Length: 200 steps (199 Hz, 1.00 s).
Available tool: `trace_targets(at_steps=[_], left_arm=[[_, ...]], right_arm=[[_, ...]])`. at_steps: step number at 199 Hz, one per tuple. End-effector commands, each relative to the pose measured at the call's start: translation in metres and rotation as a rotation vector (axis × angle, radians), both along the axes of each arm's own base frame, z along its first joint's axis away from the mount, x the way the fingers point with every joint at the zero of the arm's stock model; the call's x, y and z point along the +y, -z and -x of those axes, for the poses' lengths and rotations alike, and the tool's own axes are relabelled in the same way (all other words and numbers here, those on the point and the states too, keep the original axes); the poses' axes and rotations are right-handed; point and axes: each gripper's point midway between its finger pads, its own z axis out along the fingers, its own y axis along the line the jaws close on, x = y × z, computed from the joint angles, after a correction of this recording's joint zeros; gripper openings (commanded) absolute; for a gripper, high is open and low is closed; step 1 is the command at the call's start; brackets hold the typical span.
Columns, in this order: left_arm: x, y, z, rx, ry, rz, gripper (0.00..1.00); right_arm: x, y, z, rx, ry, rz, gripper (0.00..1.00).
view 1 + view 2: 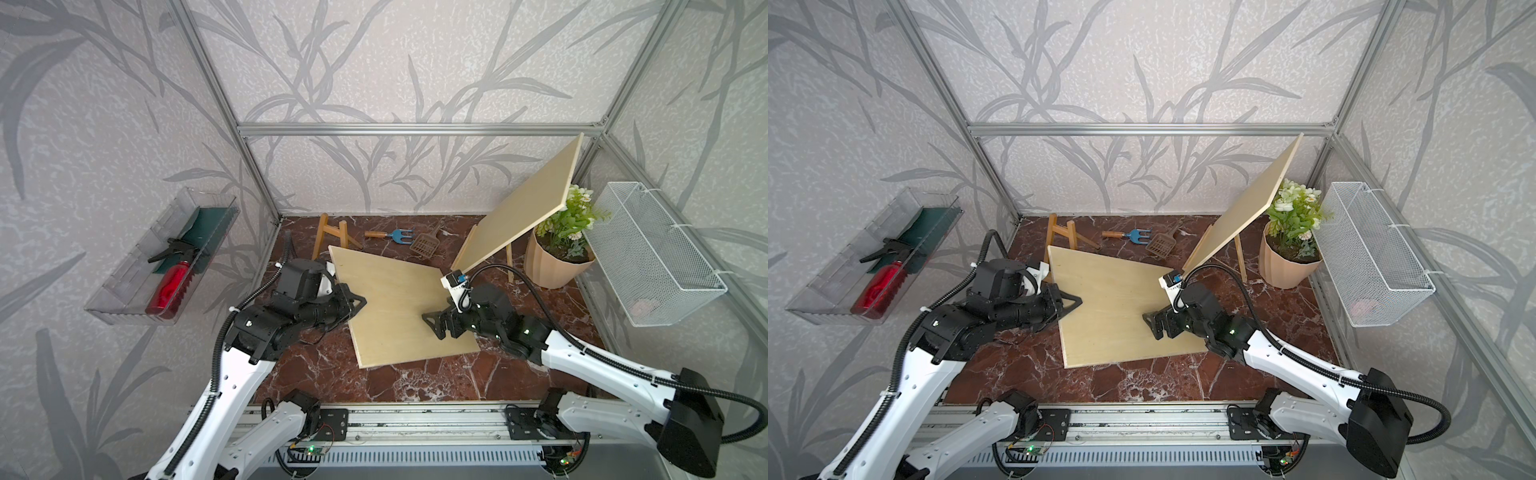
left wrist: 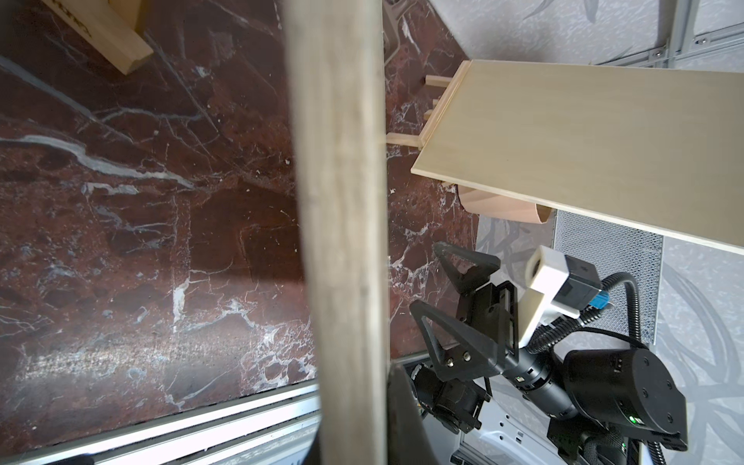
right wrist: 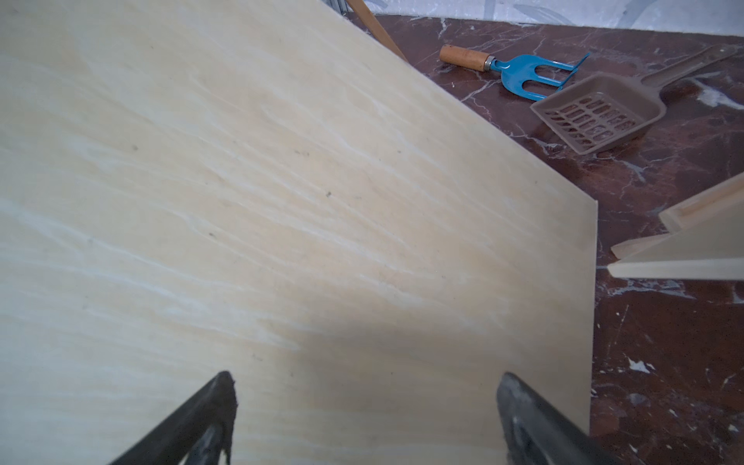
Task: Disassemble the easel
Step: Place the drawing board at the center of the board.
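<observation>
Left end effector (image 1: 359, 300) clamps board (image 1: 399, 320) edge; right end effector (image 1: 432, 327) spread above.

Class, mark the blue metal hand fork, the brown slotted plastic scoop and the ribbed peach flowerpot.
Blue hand fork (image 3: 510, 76): right wrist view, blue head.
Brown scoop (image 3: 592, 118): right wrist view, slotted floor.
Peach flowerpot (image 1: 548, 270): in a top view, outer wall.
</observation>
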Motion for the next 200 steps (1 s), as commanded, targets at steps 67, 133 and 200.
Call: trace_targets(at_steps=[67, 133, 200], left_arm=[[0.052, 0.093, 0.023, 0.231, 0.062, -0.328, 0.0], [0.058, 0.113, 0.036, 0.302, 0.135, -0.385, 0.0], [0.078, 0.108, 0.052, 0.302, 0.113, -0.465, 0.0]], right_arm=[[0.0, -0.006, 0.002, -0.007, -0.011, -0.029, 0.99], [-0.002, -0.007, 0.003, -0.015, -0.013, -0.037, 0.99], [-0.006, -0.005, -0.001, 0.001, 0.004, -0.035, 0.99]])
